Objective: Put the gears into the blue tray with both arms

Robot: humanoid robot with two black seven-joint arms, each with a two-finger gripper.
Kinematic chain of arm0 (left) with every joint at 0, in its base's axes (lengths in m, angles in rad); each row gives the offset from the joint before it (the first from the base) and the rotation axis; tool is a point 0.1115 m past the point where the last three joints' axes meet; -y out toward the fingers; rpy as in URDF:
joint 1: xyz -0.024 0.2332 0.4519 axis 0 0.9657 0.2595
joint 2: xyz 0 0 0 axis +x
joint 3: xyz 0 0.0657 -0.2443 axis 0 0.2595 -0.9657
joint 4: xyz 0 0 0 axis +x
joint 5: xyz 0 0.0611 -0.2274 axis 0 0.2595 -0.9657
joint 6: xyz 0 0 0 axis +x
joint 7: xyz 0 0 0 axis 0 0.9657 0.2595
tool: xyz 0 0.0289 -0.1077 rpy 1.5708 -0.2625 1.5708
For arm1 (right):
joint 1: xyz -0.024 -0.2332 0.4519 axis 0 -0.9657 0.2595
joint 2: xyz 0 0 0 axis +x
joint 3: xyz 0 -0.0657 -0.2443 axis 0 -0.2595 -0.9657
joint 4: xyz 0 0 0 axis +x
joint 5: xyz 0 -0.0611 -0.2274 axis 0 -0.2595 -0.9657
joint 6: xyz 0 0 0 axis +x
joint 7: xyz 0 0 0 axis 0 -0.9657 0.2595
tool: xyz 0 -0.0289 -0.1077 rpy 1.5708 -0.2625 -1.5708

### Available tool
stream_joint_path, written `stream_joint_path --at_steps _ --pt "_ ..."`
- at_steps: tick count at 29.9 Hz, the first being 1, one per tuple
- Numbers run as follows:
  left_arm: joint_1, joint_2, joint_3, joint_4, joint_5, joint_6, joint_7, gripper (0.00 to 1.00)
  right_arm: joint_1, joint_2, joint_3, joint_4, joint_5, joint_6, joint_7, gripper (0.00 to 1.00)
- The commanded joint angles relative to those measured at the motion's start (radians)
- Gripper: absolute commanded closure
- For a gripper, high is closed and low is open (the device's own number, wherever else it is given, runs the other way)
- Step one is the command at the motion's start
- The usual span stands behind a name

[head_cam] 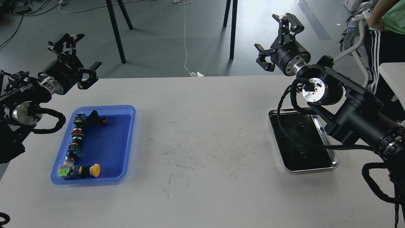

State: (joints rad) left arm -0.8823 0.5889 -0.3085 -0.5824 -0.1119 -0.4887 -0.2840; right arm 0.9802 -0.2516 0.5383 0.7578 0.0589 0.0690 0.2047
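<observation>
The white table (pixel 202 133) fills the view, with the two trays set well apart so that each arm has one within reach. The blue tray (pixel 126 139) lies on the left, near the left arm; it holds a row of push-button switches (pixel 76 142) along its left side, which leaves its right half bare for what is to come. The steel tray (pixel 329 164) with the black inside lies on the right, partly under the right arm. The gears (pixel 301 125) sit in it as small dark discs, hard to make out against the black; I judge two or three. Both arms are raised clear of the table. The left gripper (pixel 77 55) hangs above the table's far-left edge, jaws apart and empty. The right gripper (pixel 277 39) is lifted beyond the far edge, jaws spread wide and empty. By my judgement no gear has reached the blue tray yet.
</observation>
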Motion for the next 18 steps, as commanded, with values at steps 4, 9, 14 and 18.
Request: stream_joint_path --at_steps 4,9,14,18 --pt "-0.003 0.002 -0.001 -0.001 -0.002 0.0 -0.001 0.01 0.0 0.0 0.0 0.0 -0.001 0.0 -0.001 0.01" --pt "-0.001 -0.003 0.002 -0.001 0.0 0.0 0.002 0.01 0.0 0.0 0.0 -0.002 0.001 0.0 -0.001 0.01" --pt "0.0 -0.004 0.002 -0.001 0.0 0.0 0.0 0.01 0.0 0.0 0.0 -0.003 -0.001 0.0 -0.001 0.01" --pt "0.0 -0.007 0.002 -0.001 0.0 0.0 -0.003 0.01 0.0 0.0 0.0 -0.003 -0.001 0.0 -0.001 0.01"
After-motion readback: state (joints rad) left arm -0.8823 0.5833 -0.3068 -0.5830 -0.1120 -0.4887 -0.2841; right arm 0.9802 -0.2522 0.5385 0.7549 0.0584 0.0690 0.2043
